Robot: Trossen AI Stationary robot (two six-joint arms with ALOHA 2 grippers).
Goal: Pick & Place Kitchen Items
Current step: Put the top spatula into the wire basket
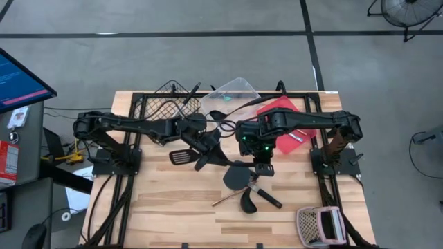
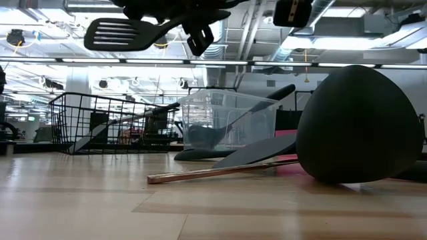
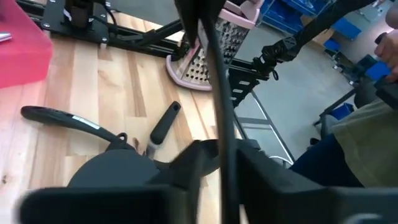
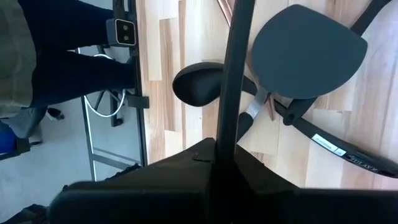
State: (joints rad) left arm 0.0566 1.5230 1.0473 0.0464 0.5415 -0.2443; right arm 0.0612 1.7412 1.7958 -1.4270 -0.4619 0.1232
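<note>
My left gripper point(image 1: 206, 149) is over the table's middle, closing on a black slotted spatula point(image 1: 181, 157) that hangs in the air; the low view shows its head point(image 2: 123, 33) high up. My right gripper point(image 1: 253, 146) is close to its right, pointing down, shut on a thin black handle point(image 4: 233, 74). I cannot tell which utensil that handle belongs to. Below the grippers lie a round-headed black spatula point(image 1: 237, 176), a black spoon point(image 1: 247, 203), a black handle point(image 1: 266, 196) and a thin copper-coloured piece point(image 2: 220, 171). My left gripper is closing on the slotted spatula's handle point(image 3: 214, 68) with its two fingers, which lie across it. The spatula is lifted clear of the table, about level, its head toward the table's left. My right gripper pinches the thin black handle point(image 4: 229, 118) between its two fingers from above, lying across it. The handle is clear of the table and runs toward the table's left, toward my left gripper.
A black wire basket point(image 1: 169, 100), a clear tub point(image 1: 235, 93) with utensils and a red tray point(image 1: 287, 114) stand along the far edge. A pinkish-white perforated box point(image 1: 318, 225) sits at the near right corner. A person point(image 3: 367, 137) stands at the near side.
</note>
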